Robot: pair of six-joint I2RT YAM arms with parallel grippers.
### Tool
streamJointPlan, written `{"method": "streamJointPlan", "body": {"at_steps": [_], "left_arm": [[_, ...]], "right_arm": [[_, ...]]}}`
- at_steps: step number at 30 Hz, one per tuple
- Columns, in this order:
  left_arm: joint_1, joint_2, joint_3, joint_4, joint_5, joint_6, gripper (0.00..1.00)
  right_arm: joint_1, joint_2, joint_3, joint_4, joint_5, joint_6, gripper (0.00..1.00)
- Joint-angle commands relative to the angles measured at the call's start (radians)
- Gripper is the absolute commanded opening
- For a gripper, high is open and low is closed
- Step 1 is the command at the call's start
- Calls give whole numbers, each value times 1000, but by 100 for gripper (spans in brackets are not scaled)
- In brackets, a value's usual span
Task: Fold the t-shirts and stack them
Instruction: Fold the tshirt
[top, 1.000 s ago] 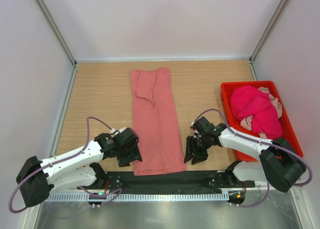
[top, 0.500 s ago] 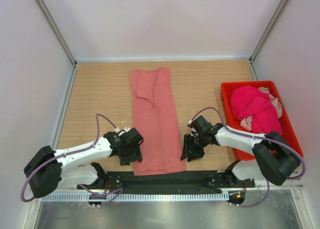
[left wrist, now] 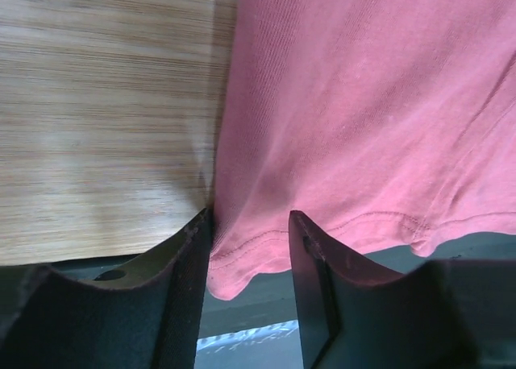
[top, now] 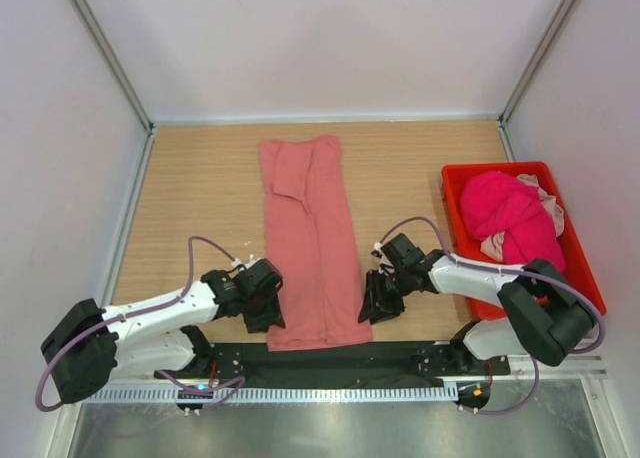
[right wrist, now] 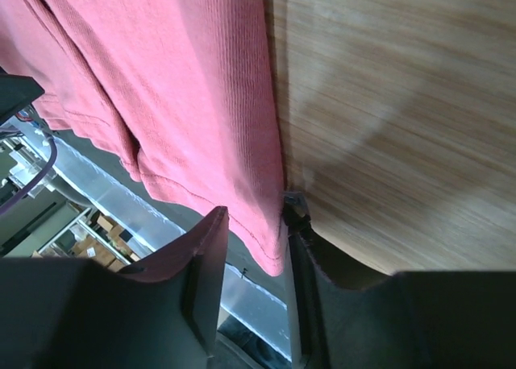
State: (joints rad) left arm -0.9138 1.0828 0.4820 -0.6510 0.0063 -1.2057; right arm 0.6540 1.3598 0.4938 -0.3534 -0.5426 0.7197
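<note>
Moved: left tool (top: 265,313) and right tool (top: 378,303) have been brought inward to the near corners of the shirt (top: 310,238), and their jaws have been narrowed.
Worktop (top: 200,198): wooden, with the shirt laid down its middle.
Shirt: salmon, folded into a long strip, its near hem overhanging the dark front edge.
Bin (top: 452,193): red, at the right, well apart from the shirt.
Magenta shirt (top: 505,213): heaped in the bin, unfolded.
Pale shirt (top: 552,213): crumpled beside it in the bin.
Left tool: partly open, astride the near-left hem corner; cloth lies between the fingers, and nothing is seen pinched yet.
Right tool: partly open, its gap a little narrower, astride the near-right corner; no grip seen yet.
Risk: only the top layer may be caught, so the strip would be peeled open when lifted. Uneven closing could skew the fold, and the overhanging hem may slip out.
</note>
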Motion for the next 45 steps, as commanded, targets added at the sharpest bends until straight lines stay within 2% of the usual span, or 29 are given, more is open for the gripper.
{"method": "streamJointPlan", "body": {"at_steps": [1, 4, 5, 6, 7, 8, 9, 12, 16, 19, 20, 24, 29, 33, 45], "left_arm": [[3, 9, -51, 54, -14, -9, 44], [1, 0, -49, 54, -23, -5, 35], [3, -7, -45, 45, -28, 0, 26], [1, -17, -36, 36, -31, 1, 20], [1, -41, -26, 27, -37, 8, 15], [3, -58, 4, 16, -45, 8, 3], [1, -76, 26, -25, -70, 8, 0], [10, -122, 151, -108, -144, 38, 0], [124, -49, 335, -177, -129, 148, 0], [263, 23, 457, -180, -75, 262, 0], [333, 79, 486, -180, -60, 318, 0], [488, 251, 648, -156, 26, 431, 0], [564, 468, 809, -125, 92, 503, 0], [599, 623, 898, -115, 115, 532, 0], [665, 816, 1014, -84, 182, 538, 0]], "right_arm": [[6, 28, -35, 51, 99, -8, 38], [7, 16, -52, 74, 112, 0, 20], [6, 7, -52, 76, 112, 4, 8], [7, -11, -52, 77, 109, 9, 1], [7, -33, -47, 74, 107, 14, 1], [7, -89, -41, 62, 102, 32, 1], [7, -118, -12, 50, 98, 38, 1], [-10, -202, 95, 2, 130, 63, 1], [-79, -124, 262, -48, 106, 32, 1], [-100, 10, 432, -120, 101, -55, 1], [-108, 51, 512, -143, 102, -74, 1], [-154, 279, 719, -206, 116, -163, 1], [-206, 484, 957, -260, 112, -212, 1], [-235, 596, 1055, -266, 98, -233, 1], [-286, 769, 1220, -269, 56, -227, 1]]}}
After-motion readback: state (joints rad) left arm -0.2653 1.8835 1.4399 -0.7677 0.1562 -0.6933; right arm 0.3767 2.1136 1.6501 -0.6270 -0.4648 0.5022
